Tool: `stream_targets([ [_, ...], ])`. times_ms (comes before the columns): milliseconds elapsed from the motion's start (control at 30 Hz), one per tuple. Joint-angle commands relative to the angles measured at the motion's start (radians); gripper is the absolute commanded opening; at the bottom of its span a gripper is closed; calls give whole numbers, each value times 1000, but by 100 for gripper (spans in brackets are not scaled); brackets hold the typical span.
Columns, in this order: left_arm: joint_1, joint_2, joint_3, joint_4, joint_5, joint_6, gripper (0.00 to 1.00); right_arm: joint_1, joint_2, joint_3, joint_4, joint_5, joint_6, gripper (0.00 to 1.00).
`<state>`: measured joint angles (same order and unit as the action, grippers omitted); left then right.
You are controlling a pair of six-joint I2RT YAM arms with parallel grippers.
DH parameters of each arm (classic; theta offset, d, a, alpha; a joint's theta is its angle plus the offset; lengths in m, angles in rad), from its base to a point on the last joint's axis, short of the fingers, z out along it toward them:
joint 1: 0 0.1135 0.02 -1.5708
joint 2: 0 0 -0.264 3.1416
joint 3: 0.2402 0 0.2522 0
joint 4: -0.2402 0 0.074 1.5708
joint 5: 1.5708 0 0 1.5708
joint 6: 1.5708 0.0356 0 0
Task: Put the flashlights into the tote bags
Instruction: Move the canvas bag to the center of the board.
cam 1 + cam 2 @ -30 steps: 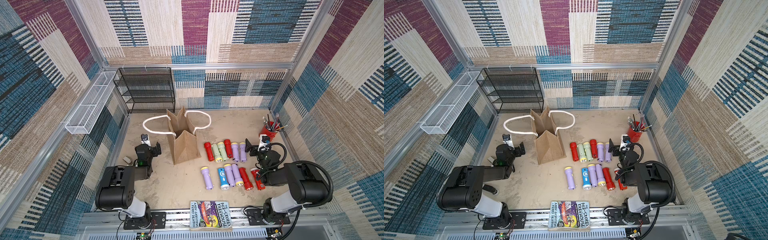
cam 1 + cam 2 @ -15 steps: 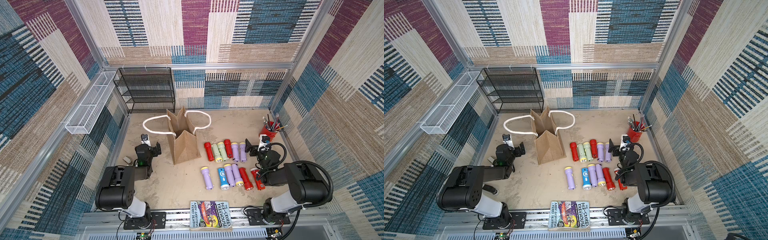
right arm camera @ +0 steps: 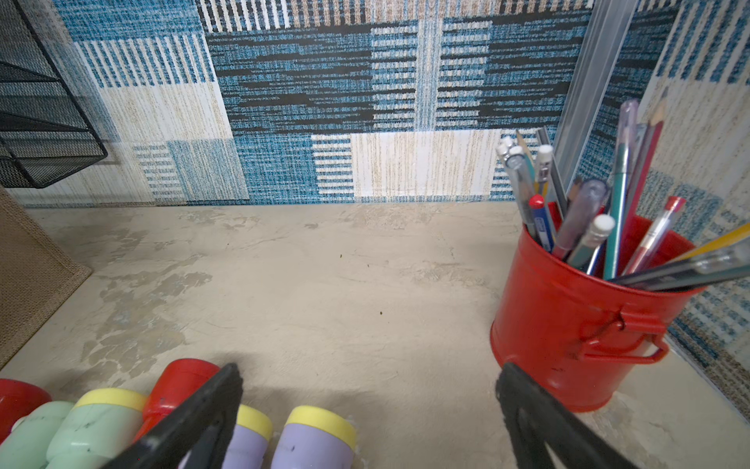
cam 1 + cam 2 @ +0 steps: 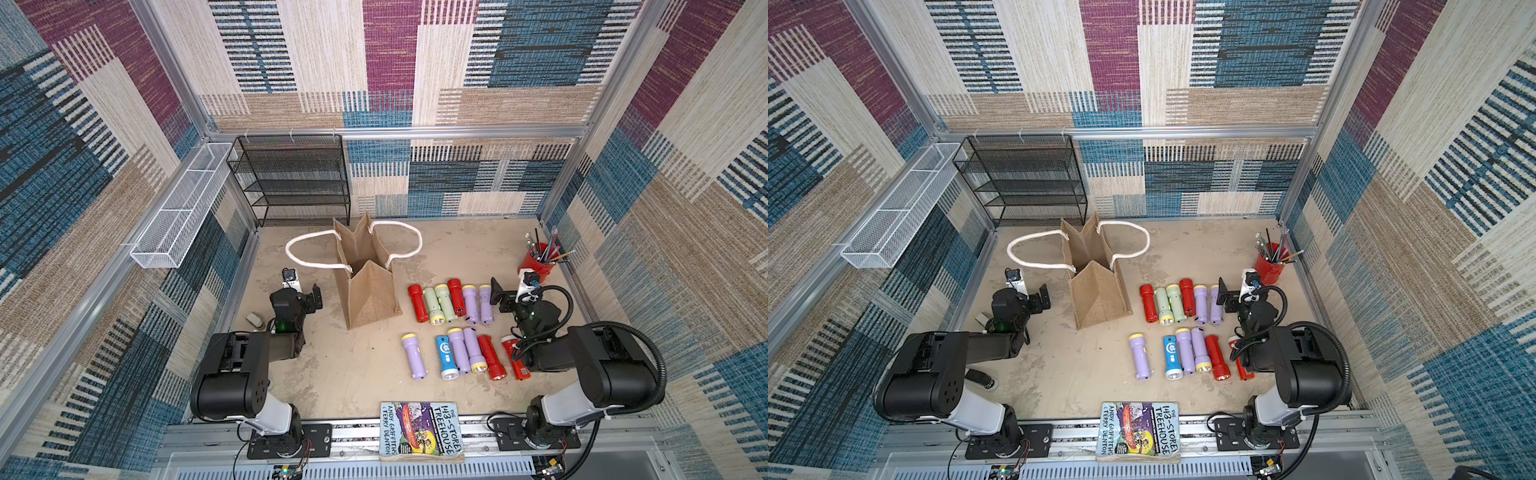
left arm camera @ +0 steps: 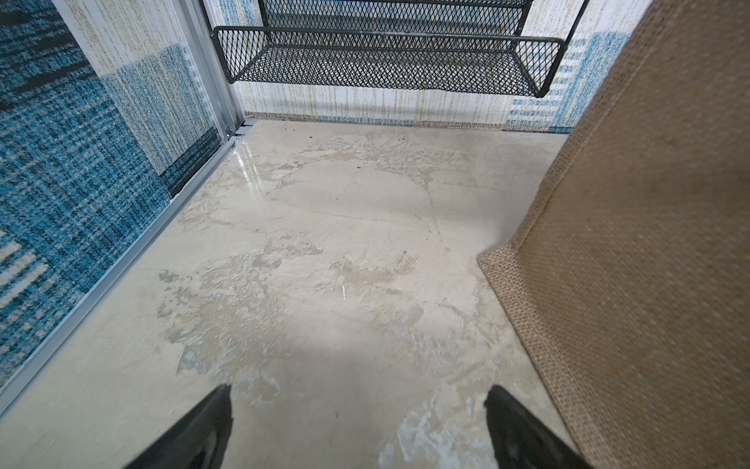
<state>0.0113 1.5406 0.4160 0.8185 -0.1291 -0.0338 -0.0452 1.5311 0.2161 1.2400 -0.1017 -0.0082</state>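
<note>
We find the right claw (image 3: 370, 369) and left claw (image 5: 359, 390) wide open, empty. The flashlights (image 4: 469, 303) lie just left of the right claw, long axes near-to-far; the left claw sits left of the bag (image 4: 370, 299).

— Where does the tote bag (image 4: 368, 291) stand?
— Mid-worktop (image 4: 353, 386), upright, in front of the shelf rack (image 4: 291, 178) on the back wall. The wire basket (image 4: 178, 208) hangs on the left wall.
— The flashlights (image 4: 440, 305)?
— Right of the bag, in two rows, one behind the other. The front row's rightmost seems partly under the right arm (image 4: 598, 365).
— The cup (image 4: 538, 266)?
— Back right corner. The book (image 4: 419, 430) lies at the front edge.
</note>
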Motion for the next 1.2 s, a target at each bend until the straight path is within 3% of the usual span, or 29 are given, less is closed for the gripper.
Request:
stream_targets([
  [0,2,-4,3,11,-3,9,99,2,-2,6,18,4,-5,99],
  [267,1,-5,0,16,-3,9,99,2,-10,16,-2,-7,-9,99],
  [333,1,-18,2,3,-2,8,99,2,-40,68,-107,-2,-7,99],
  [433,1,-64,11,-46,-7,7,96,1,-75,224,-417,21,0,99],
  [567,1,-177,39,-194,-79,-30,95,1,-110,286,-563,29,-3,99],
  [767,1,-338,160,-570,-154,-197,94,1,-200,334,-668,79,51,99],
  [1000,1,-430,360,-1098,-372,-448,92,2,-305,435,-836,133,85,99],
  [1167,1,-491,463,-1358,-339,-587,88,2,-355,511,-969,174,122,99],
])
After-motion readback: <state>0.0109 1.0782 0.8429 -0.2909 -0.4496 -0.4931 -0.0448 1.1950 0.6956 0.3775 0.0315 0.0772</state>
